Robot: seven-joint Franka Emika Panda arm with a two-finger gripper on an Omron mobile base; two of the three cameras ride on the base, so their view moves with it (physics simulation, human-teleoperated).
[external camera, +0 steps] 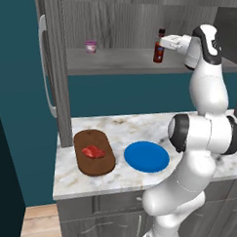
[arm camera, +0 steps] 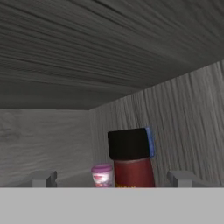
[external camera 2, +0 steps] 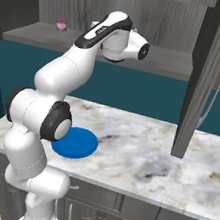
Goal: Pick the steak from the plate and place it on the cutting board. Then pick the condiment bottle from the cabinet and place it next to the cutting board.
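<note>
Hand (arm camera: 113,179) spread wide around slim black-capped condiment bottle (external camera: 158,50) on grey wood-grain cabinet (external camera: 118,59) shelf; not clamped

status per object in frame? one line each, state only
steak: lying on the cutting board, off the plate
cutting board: flat on the counter, beside the plate
plate: bare, on the counter
condiment bottle: upright on the cabinet shelf, capped, between the open jaws, not gripped
pink-lidded cup: upright on the shelf, lid on
cabinet: shelf open
pincer: open, at the bottle
</note>
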